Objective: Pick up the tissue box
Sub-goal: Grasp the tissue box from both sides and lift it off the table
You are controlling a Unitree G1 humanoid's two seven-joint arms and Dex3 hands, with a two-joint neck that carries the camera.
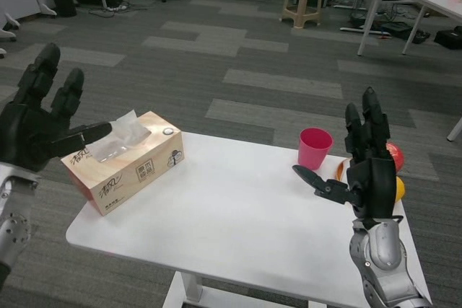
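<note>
Reaching in with your left hand (32, 131) spread and holding nothing just left of the tissue box (126, 160) at the table's (231, 214) far-left corner, you're mid-approach; next, I'd judge, span its sides and squeeze, while your right hand (364, 160) waits open and empty at right.

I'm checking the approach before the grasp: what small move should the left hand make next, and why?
Probably ease the left hand a little to the right and close its fingers around the tissue box. The hand is open beside the box's left end, thumb reaching over its top edge, with no grip yet. The right hand waits far off near the pink cup.
</note>
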